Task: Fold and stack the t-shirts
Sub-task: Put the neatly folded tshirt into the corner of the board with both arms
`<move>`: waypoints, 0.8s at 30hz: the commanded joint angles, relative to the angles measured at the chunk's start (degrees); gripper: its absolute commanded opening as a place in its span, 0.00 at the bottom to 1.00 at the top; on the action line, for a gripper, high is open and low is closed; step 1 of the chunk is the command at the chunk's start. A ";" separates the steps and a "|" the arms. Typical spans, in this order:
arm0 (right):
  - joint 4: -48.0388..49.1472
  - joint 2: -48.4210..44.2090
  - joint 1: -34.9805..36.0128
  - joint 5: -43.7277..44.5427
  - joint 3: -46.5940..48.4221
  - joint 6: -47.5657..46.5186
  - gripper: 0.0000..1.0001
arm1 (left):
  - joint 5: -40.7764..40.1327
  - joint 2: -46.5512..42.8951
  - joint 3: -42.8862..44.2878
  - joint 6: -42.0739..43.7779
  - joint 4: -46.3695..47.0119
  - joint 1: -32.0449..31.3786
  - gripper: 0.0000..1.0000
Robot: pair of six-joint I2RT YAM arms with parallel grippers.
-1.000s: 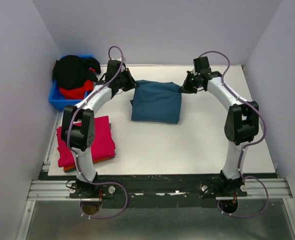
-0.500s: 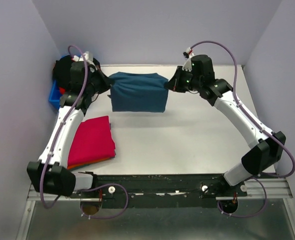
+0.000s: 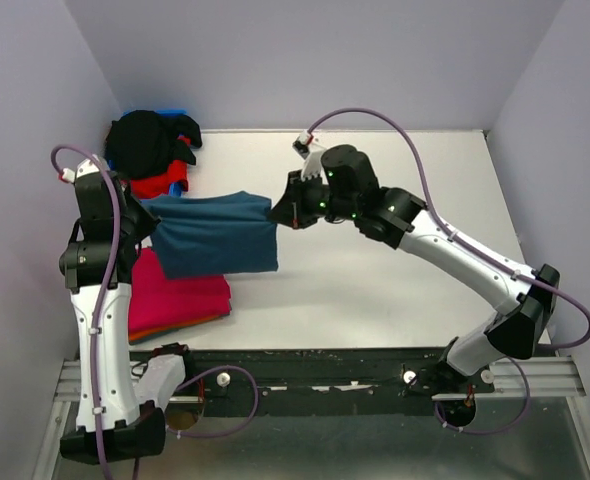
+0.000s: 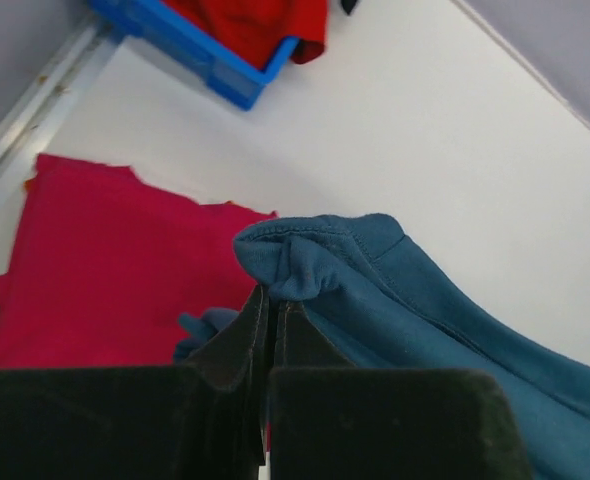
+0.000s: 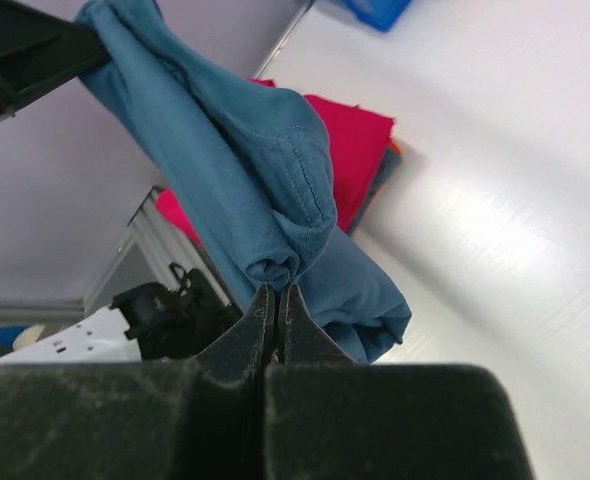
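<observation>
The teal-blue t-shirt [image 3: 215, 235] hangs folded in the air between the 2 pincers, clear of the bench [image 3: 395, 270]. The left pincer [image 4: 272, 303] is pressed together on a bunched seam at 1 end. The right pincer [image 5: 276, 298] pinches a rolled hem at the other end, and the cloth spans the gap between them.

Below the left pincer lies the folded crimson-pink t-shirt [image 3: 190, 290], partly under the hanging cloth. The top view shows an orange t-shirt [image 3: 175, 325] as a thin edge beneath it.

Beyond the left pincer stands the blue bin [image 4: 205, 65]. The left wrist view shows only a red t-shirt [image 4: 260, 20] in it, while the top view also shows a black t-shirt [image 3: 145, 140] heaped above.

The right wrist view shows the hem's stitching and the left pincer's black fingers at the far end.
</observation>
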 commanded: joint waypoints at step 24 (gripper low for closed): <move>2.12 12.38 16.13 8.87 8.99 2.56 0.01 | -46.98 -12.12 -5.12 -4.46 -15.23 6.26 0.00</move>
